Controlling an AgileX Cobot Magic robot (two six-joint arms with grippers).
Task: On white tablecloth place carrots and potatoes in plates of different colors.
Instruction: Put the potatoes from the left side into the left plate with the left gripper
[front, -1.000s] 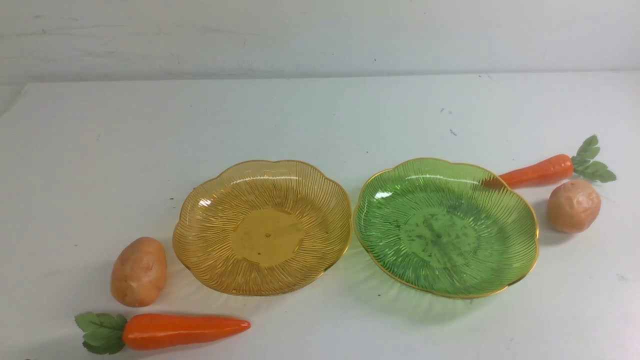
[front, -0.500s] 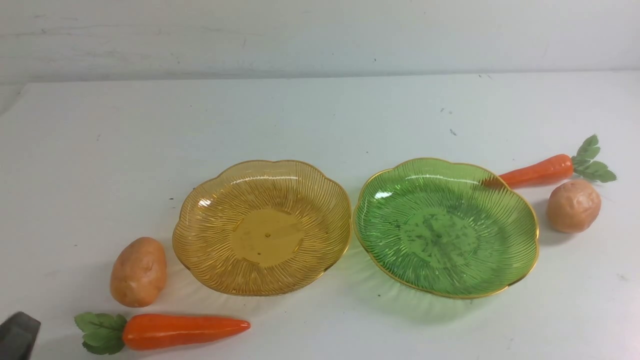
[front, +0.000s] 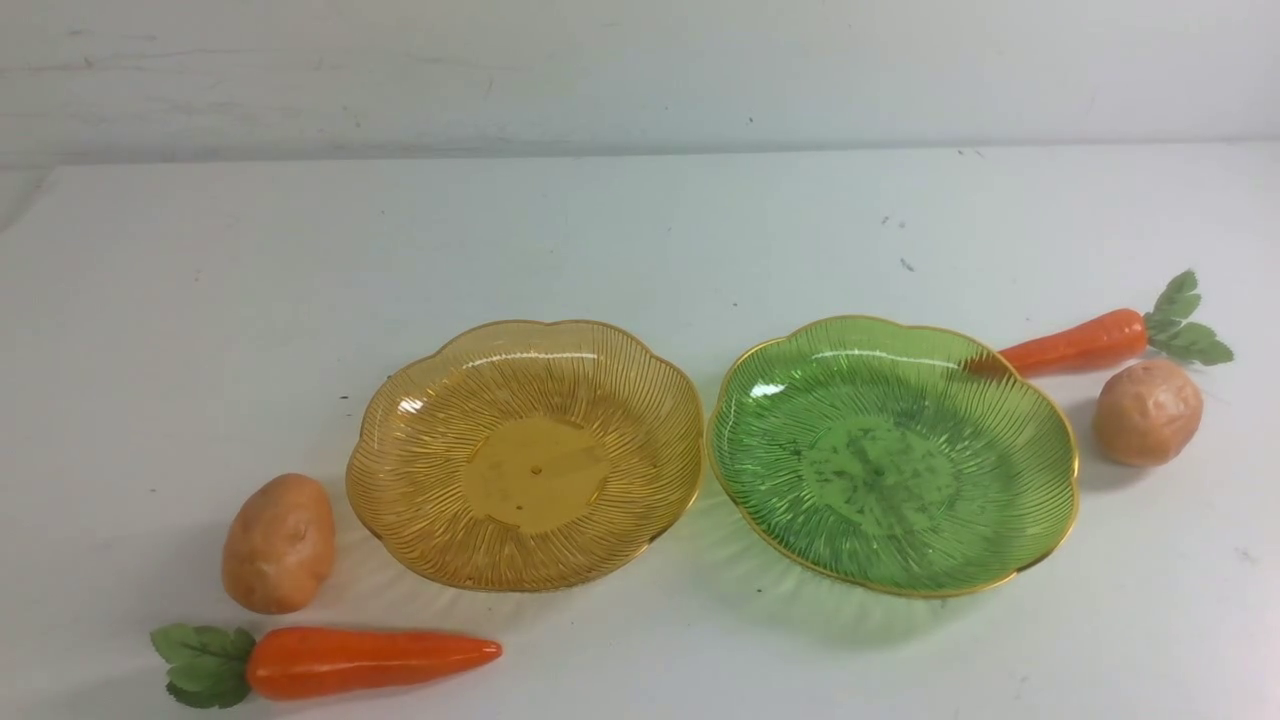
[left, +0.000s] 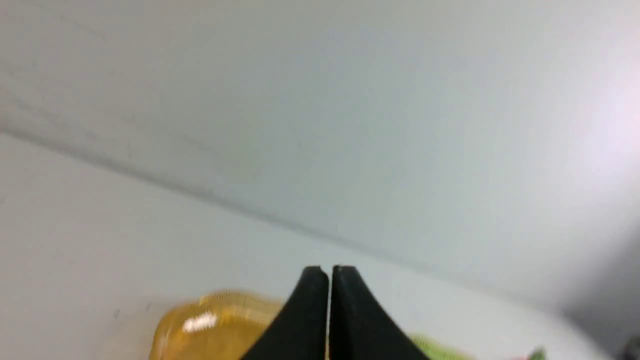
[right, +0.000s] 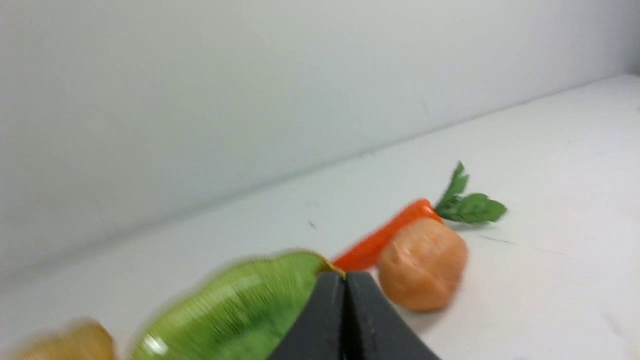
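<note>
Carrot (front: 1075, 342) tip sits behind green plate (front: 775, 480), potato (front: 1146, 411) beside.

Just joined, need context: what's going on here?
Nothing is being handled. A translucent ribbed amber-yellow plate and a matching green plate sit empty, side by side on the white tablecloth. A tan toy potato and an orange plastic carrot lie front-left of the amber plate; a second carrot and second potato lie right of the green one. The left fingers and right fingers are shut, empty.
</note>
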